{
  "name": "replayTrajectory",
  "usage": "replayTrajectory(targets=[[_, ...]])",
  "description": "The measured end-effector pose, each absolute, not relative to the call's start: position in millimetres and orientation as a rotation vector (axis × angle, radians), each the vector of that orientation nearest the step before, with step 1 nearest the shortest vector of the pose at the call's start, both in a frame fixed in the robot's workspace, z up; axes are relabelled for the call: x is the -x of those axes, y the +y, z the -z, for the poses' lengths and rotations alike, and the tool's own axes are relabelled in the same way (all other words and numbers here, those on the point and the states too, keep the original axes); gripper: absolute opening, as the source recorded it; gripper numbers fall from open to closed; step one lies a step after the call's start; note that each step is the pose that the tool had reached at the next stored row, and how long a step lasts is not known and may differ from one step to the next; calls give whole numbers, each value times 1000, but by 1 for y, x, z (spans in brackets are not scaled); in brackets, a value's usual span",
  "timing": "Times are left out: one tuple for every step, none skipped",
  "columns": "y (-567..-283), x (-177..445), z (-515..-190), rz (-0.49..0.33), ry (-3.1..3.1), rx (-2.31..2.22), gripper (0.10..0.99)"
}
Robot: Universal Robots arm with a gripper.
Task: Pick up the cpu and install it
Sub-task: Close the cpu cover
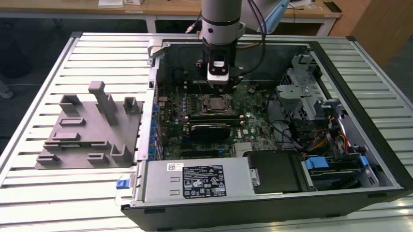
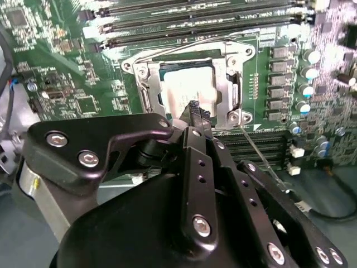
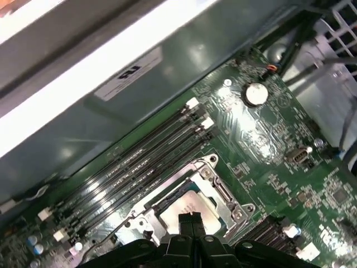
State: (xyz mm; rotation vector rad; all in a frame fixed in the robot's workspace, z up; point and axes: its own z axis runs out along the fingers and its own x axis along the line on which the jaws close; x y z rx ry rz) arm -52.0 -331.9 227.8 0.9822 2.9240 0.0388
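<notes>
The cpu (image 2: 187, 89) lies flat inside the socket frame (image 2: 142, 92) on the motherboard (image 2: 72, 84). The gripper (image 2: 194, 109) hovers close over it with its fingers pressed together, holding nothing.

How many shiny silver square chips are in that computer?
1. The shiny silver square chip lies in the metal socket frame on the green motherboard; others could be hidden.

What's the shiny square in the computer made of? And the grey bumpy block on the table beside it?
The cpu looks like metal on top: it is silvery and smooth and bounces light back. Its thin edge looks greenish, maybe circuit-board stuff. The grey block looks like dull plastic, one even colour with no shine, though I can't be sure.
</notes>
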Motion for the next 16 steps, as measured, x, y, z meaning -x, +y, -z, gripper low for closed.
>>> replayTrajectory(targets=[[-332, 52, -228, -38, 2931, -960, 106], [-332, 52, -228, -37, 2938, -937, 106], [-332, 52, -228, -36, 2946, -913, 106], [-332, 52, -228, -35, 2953, -891, 106], [-332, 52, -228, -33, 2959, -868, 106], [-332, 52, -228, -32, 2965, -846, 106], [-332, 52, -228, -31, 2971, -824, 106], [-332, 52, -228, -30, 2977, -803, 106], [-332, 52, -228, -28, 2982, -781, 106], [-332, 52, -228, -27, 2988, -758, 106], [-332, 52, -228, -26, 2993, -737, 106], [-332, 52, -228, -24, 2998, -716, 106], [-332, 52, -228, -23, 3003, -695, 106], [-332, 52, -228, -22, 3008, -673, 106], [-332, 52, -228, -21, 3013, -651, 106], [-332, 52, -228, -20, 3017, -628, 106]])
